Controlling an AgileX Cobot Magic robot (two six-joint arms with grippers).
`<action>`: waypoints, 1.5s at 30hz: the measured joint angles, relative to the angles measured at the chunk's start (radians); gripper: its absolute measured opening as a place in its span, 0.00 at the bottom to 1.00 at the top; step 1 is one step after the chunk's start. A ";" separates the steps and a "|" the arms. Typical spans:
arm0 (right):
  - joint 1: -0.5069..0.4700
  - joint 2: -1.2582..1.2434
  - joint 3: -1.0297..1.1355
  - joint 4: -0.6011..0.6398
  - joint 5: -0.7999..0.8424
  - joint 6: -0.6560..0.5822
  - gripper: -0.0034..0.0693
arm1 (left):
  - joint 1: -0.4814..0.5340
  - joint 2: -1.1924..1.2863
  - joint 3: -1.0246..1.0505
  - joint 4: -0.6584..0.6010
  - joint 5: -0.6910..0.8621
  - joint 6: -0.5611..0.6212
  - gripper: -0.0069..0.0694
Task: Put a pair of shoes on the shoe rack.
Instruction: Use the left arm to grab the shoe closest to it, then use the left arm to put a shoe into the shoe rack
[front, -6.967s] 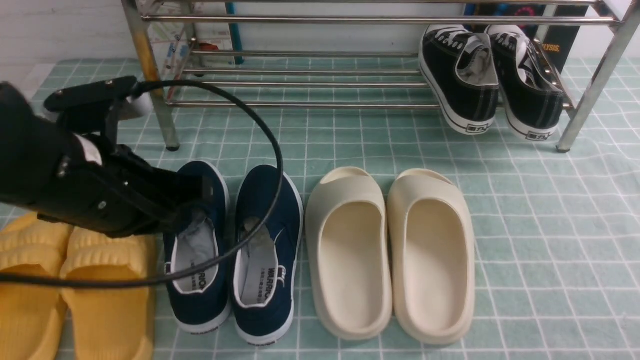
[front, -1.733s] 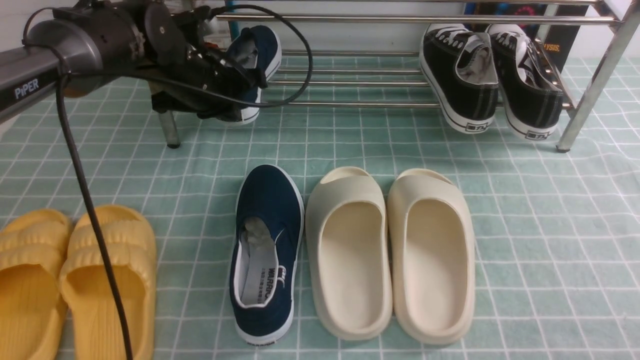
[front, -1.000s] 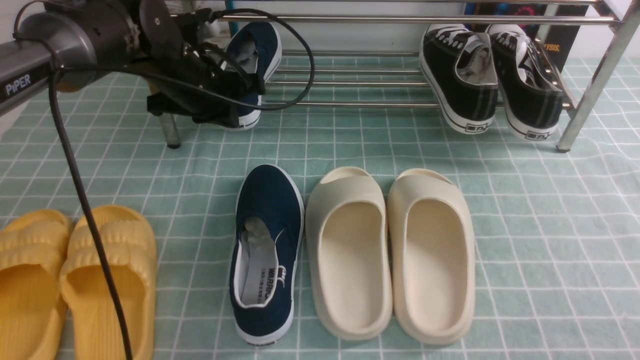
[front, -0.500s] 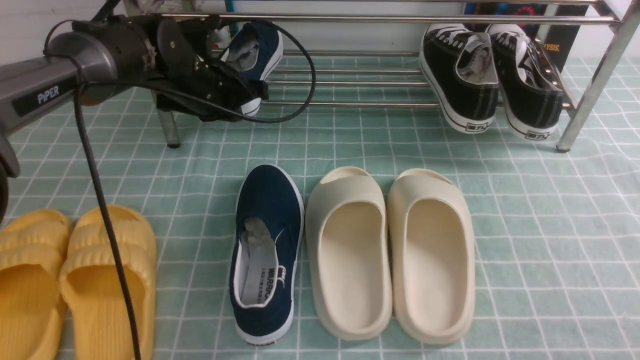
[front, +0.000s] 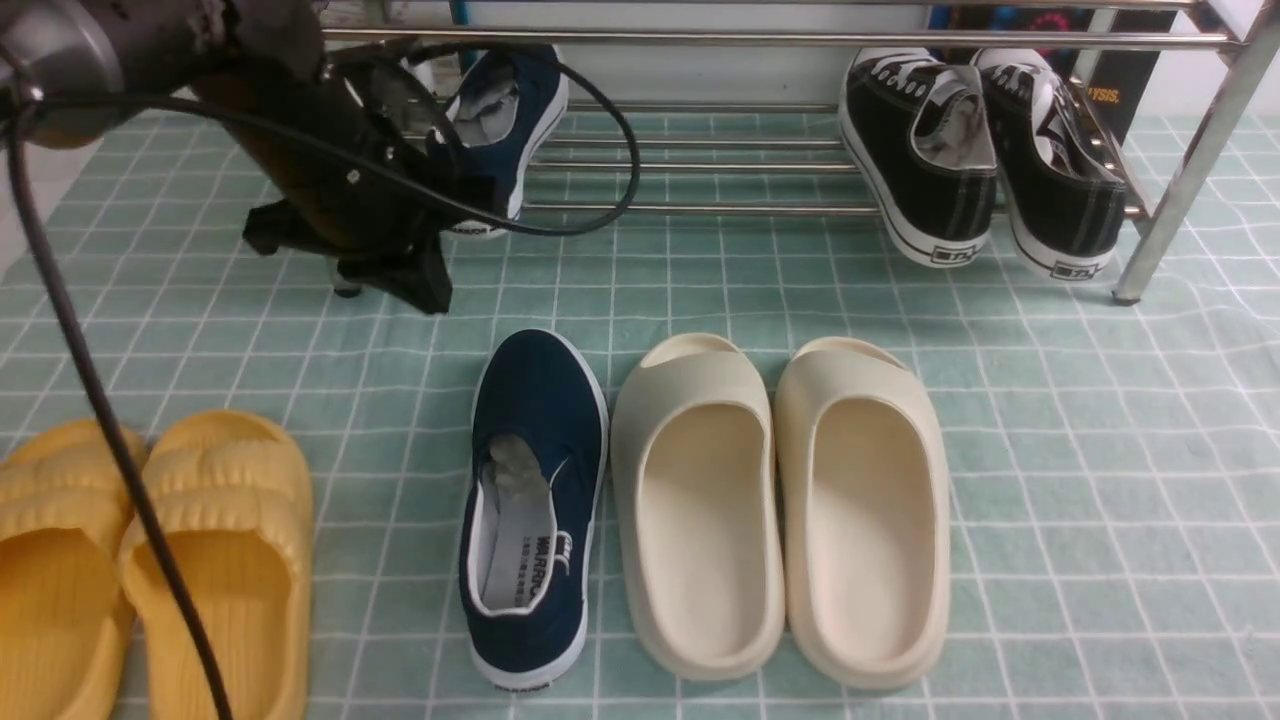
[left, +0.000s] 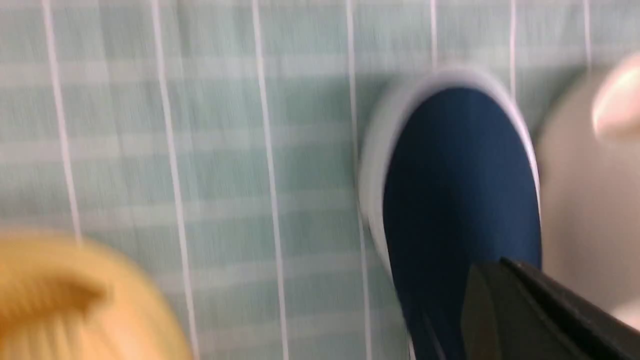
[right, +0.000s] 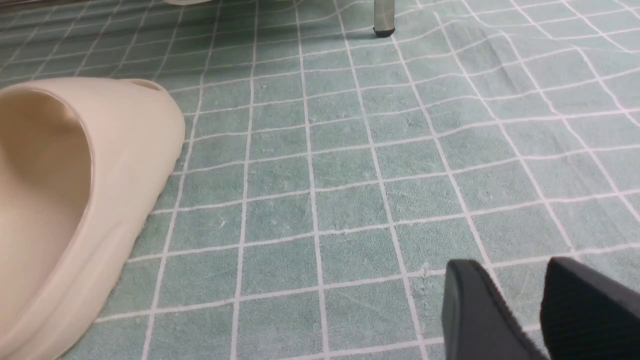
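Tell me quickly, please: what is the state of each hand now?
Left hand: open, holds nothing.
Right hand: a little open, holds nothing.

One navy slip-on shoe (front: 520, 130) rests tilted on the lower bars of the chrome shoe rack (front: 760, 39), upper left. The second navy shoe (front: 535, 420) lies flat, lower centre.

The black left gripper (front: 345, 258) hangs from a grey-and-black tubular left arm (front: 60, 45) that reaches in from above and to its left, the wrist bent so the tips aim downward. Its two black fingers (front: 418, 285) are spread wide with nothing between them. A black cable (front: 637, 160) loops out to this gripper's right. The left wrist view is blurred. The black right gripper (right: 520, 310) holds nothing, with a narrow gap between its fingertips (right: 472, 300).
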 joint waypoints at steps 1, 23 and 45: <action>0.000 0.000 0.000 0.000 0.000 0.000 0.38 | -0.015 -0.030 0.035 -0.001 0.027 0.000 0.07; 0.000 0.000 0.000 0.000 0.000 0.000 0.38 | -0.189 -0.052 0.466 0.152 -0.335 -0.248 0.60; 0.000 0.000 0.000 0.000 0.001 0.000 0.38 | -0.187 0.076 -0.053 0.157 -0.302 -0.229 0.08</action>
